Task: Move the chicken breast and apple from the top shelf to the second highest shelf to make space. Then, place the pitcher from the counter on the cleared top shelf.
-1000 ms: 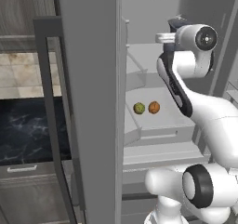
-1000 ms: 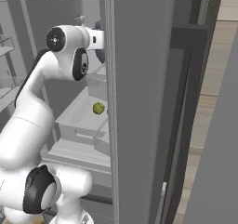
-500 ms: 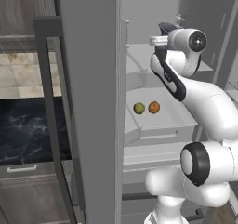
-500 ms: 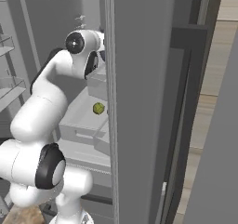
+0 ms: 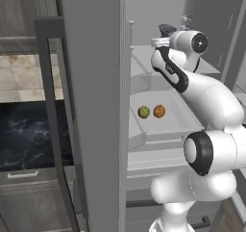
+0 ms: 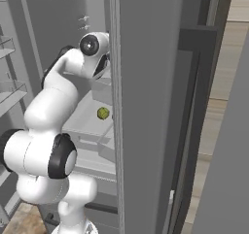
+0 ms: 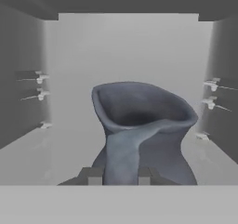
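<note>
kitchen; open fridge [image 5: 91,106] beside marble counter [image 5: 29,135]

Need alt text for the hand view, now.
A dark grey-blue pitcher fills the centre, its handle gripped between the shut claw at the bottom edge. Behind it lies a pale grey fridge interior with small shelf pegs on both side walls.

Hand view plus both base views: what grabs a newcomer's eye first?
The dark grey-blue pitcher, close up in the hand view, its handle between the shut gripper fingertips, the pale fridge interior behind it. Then the white arm reaching high into the fridge, with the apple and chicken breast side by side on a lower shelf.
</note>
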